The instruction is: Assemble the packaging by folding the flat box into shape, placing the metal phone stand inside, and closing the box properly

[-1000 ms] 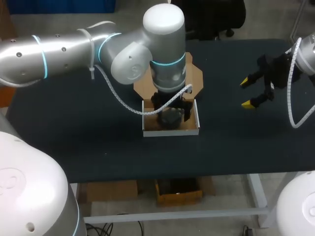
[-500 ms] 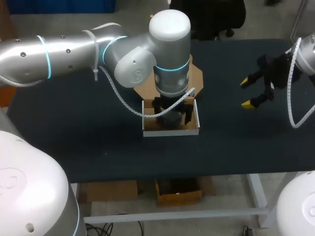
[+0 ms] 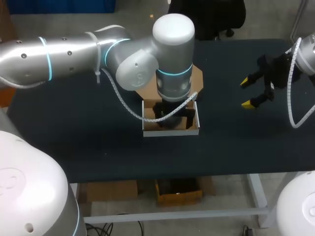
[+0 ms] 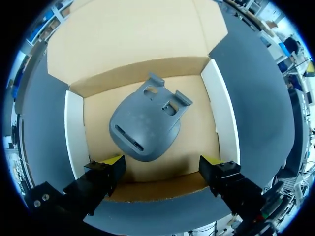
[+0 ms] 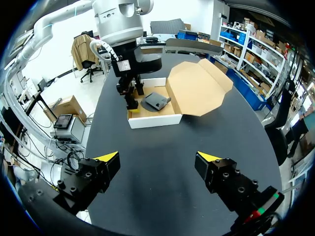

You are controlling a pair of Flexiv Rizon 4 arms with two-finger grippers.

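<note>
- My left gripper (image 4: 162,163) hangs wide open over the box (image 4: 224,118). It holds nothing.
- The grey phone stand (image 4: 147,123) lies flat inside the box, just ahead of the fingers, not touching them.
- The lid flap (image 4: 133,34) lies open past the stand, on the box's far side. I think it folds over next.
- My left arm is nearer. My right gripper (image 5: 157,160) is open, empty and well apart.

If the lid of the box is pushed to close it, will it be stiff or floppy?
Probably stiff: the lid is flat cardboard, lying open. It likely hinges at its crease. The box looks light, so it may slide.
</note>
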